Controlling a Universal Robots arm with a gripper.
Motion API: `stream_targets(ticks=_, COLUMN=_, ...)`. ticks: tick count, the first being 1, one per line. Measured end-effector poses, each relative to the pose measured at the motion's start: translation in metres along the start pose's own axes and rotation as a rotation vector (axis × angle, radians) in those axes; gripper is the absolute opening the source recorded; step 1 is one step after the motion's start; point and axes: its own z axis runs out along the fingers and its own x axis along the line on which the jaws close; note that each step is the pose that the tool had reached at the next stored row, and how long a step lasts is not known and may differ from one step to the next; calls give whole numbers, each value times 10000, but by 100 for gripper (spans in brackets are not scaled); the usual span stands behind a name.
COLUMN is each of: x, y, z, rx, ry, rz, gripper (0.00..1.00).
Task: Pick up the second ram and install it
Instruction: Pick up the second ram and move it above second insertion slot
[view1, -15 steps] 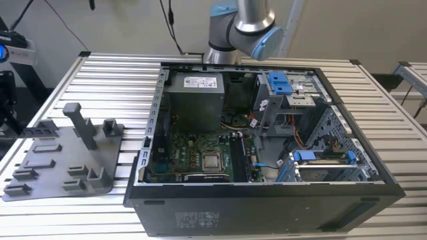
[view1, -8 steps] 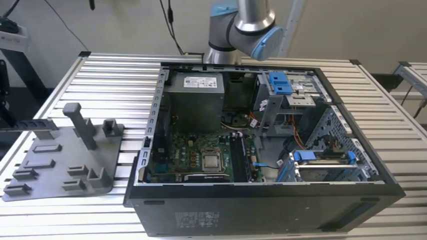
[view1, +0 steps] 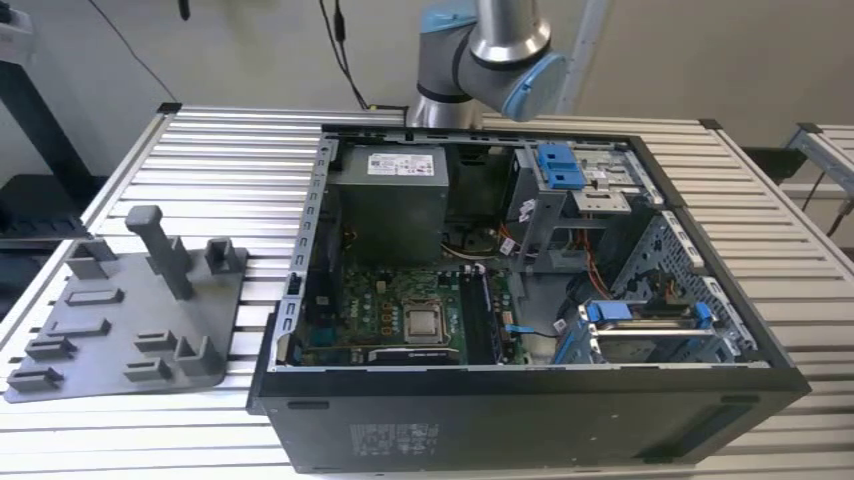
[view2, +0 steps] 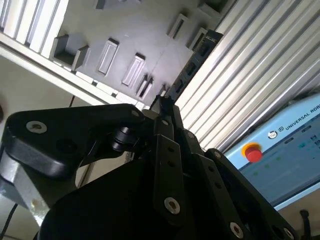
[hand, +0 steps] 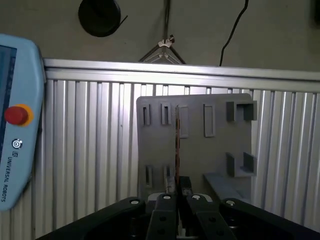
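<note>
**Wrist views, nearest first.** The gripper (hand: 178, 194) had its fingers closed narrow on the second ram (hand: 177, 145), which you saw edge-on as a thin dark line running out from the fingertips. In the second wrist view the gripper (view2: 163, 106) held the second ram (view2: 192, 65) by its near end, with the flat face and its chips turned toward the camera. The stick appeared to hang free in the air, touching nothing but the fingers, though its far tip was hard to separate from what lay behind it. Beyond it the grey holder plate (hand: 215, 150), with its slots and posts, lay flat on the ribbed tabletop (hand: 90, 150), with a blue teach pendant (hand: 15, 125) off to one side.

**Exterior view, farther off.** The grey holder plate (view1: 134, 315) sat at the exterior view's left, close beside the open computer case (view1: 534, 420). Inside the case, the long black memory slots (view1: 481, 315) lay just beside the processor socket (view1: 424, 322).

**Judgement for the carrying step.** With so short a hold on one end, you would have done well to:
- move smoothly;
- hold the stick's long edge parallel to the slots;
- avoid any knock against the case wall, since a small tilt at the fingers becomes a large one at the free tip.
</note>
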Motion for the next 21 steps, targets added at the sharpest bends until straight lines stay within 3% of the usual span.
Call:
stream_targets(ticks=3, x=-3, y=0, z=-127, rx=3, ry=1, rz=-1, gripper=14)
stream_targets(ticks=10, x=-3, y=-19, z=-144, rx=16, ry=1, rz=-1, gripper=14)
stream_targets(ticks=21, x=7, y=-330, z=-142, rx=18, ry=0, rz=-6, gripper=14)
